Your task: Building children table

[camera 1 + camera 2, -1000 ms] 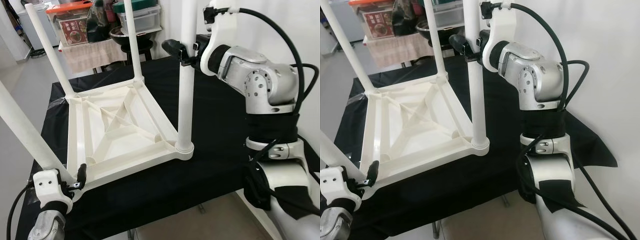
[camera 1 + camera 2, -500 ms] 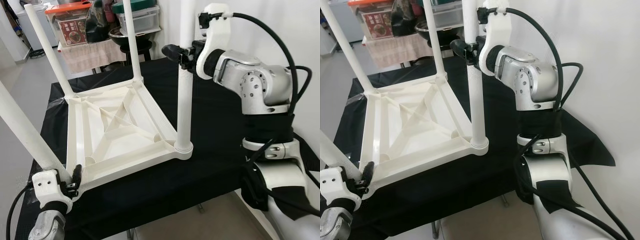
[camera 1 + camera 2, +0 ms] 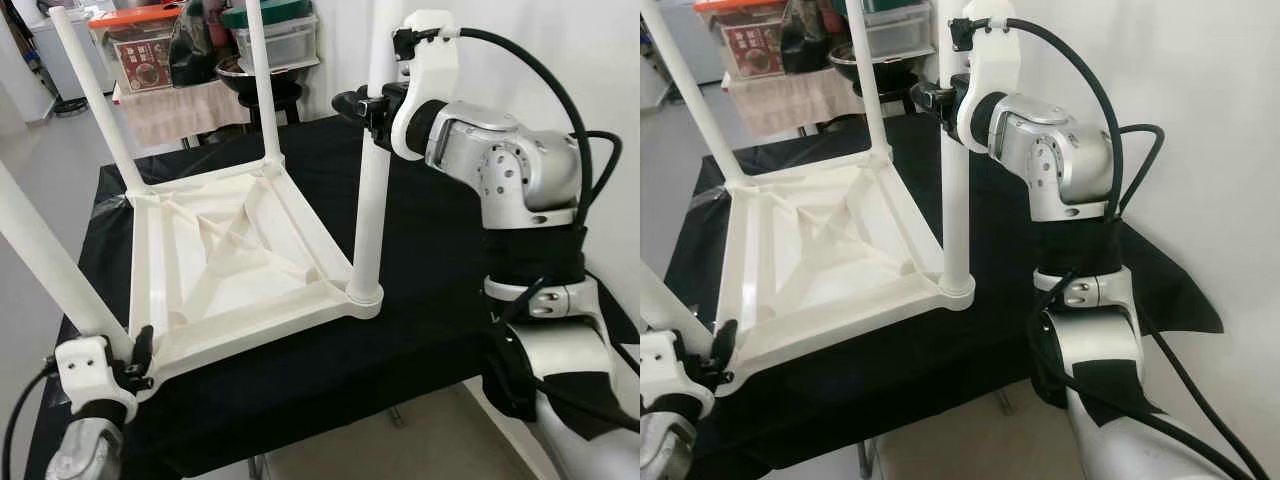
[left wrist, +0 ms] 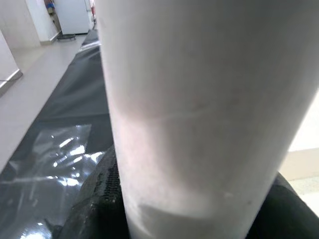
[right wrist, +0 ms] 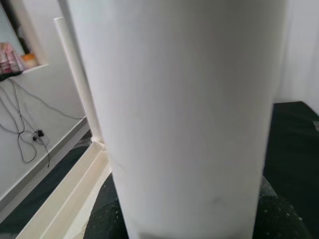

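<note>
White plastic children's table (image 3: 235,262) lies upside down on the black-cloth counter (image 3: 420,250), ribbed underside up, four white tubular legs standing off its corners. Taking the table frame as landmark: right gripper (image 3: 372,102) is at the near-right corner's leg (image 3: 368,215), partway up the tube, jaws pinching it from either side; right wrist view has the tube (image 5: 184,114) pressed close between dark pads. That leg leans a touch and its foot sits in the round corner socket (image 3: 365,295), so I judge it's in but maybe not fully home. Left gripper (image 3: 135,365) is at the near-left corner, jaws clamped on the base of that corner's leg (image 3: 45,262) just where it meets the frame; left wrist view shows the white tube (image 4: 199,114) filling the grip. Far-left leg (image 3: 95,100) and far-right leg (image 3: 260,85) stand free, no gripper on them. Behind the counter: storage boxes and a towel-draped stand (image 3: 180,105), not involved. Step in hand, as I read it: gripping two legs to turn the table over, w/ all four already in place, i.e. task near its end. Next move prob. needs the right arm to lift and turn the table by its leg, while the left lifts and turns its corner along with it. Keep both grips on the legs to flip the table.
</note>
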### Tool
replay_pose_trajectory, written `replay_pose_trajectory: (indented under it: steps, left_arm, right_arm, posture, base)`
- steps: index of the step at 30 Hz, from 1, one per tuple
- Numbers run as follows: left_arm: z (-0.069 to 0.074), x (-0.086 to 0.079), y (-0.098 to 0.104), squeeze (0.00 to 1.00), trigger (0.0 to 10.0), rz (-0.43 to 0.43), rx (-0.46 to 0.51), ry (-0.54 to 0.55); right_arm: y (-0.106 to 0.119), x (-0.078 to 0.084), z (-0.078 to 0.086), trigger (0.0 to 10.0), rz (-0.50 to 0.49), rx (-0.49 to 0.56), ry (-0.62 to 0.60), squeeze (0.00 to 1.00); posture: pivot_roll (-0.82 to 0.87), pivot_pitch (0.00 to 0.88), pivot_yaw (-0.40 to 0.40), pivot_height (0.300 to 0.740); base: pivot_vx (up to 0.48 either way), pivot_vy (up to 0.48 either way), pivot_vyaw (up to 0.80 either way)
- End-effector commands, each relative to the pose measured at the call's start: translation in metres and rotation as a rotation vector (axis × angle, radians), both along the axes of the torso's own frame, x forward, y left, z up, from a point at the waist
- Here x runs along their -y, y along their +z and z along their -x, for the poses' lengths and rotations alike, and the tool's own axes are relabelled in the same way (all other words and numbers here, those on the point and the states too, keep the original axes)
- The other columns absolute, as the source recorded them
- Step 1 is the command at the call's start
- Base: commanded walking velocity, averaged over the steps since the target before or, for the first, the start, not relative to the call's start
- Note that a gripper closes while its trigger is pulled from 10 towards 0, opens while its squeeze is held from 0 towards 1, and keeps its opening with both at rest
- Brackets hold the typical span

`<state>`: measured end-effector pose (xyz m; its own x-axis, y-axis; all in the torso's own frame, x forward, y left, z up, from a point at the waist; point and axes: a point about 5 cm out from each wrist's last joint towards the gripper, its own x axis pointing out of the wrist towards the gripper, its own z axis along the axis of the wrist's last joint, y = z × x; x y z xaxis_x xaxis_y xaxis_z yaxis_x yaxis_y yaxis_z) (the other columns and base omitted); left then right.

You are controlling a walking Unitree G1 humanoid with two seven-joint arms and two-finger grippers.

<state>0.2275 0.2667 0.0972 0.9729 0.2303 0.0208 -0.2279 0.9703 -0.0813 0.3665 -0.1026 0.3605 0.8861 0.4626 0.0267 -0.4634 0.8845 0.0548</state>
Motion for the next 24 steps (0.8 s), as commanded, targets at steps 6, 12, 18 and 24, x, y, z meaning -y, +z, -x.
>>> replay_pose_trajectory:
  steps: [6, 12, 18, 24]
  left_arm:
    - [-0.023, -0.042, 0.167, 0.00, 0.0, -0.216, 0.449, 0.025]
    - [-0.033, -0.025, 0.309, 0.00, 0.0, -0.397, 0.753, -0.140]
    - [-0.038, 0.056, 0.430, 0.00, 0.0, -0.520, 0.976, -0.465]
    - [-0.068, 0.147, 0.423, 0.00, 0.0, -0.427, 0.863, -0.926]
  right_arm:
    - [-0.053, 0.040, -0.032, 0.0, -0.192, -0.266, -0.363, 0.00]
    - [-0.144, -0.001, -0.023, 0.0, -0.280, -0.632, -0.337, 0.00]
    - [-0.241, -0.097, 0.033, 0.0, -0.324, -1.074, -0.133, 0.00]
    - [-0.260, -0.144, 0.044, 3.3, -0.365, -1.130, -0.202, 0.00]
  posture:
    - [-0.07, 0.003, 0.047, 0.740]
    - [-0.03, 0.000, 0.052, 0.740]
    - [0.02, 0.000, 0.072, 0.740]
    - [0.07, 0.031, 0.117, 0.740]
  base:
    - [0.000, 0.000, 0.00]
    - [0.000, 0.000, 0.00]
    - [0.000, 0.000, 0.00]
    - [0.000, 0.000, 0.00]
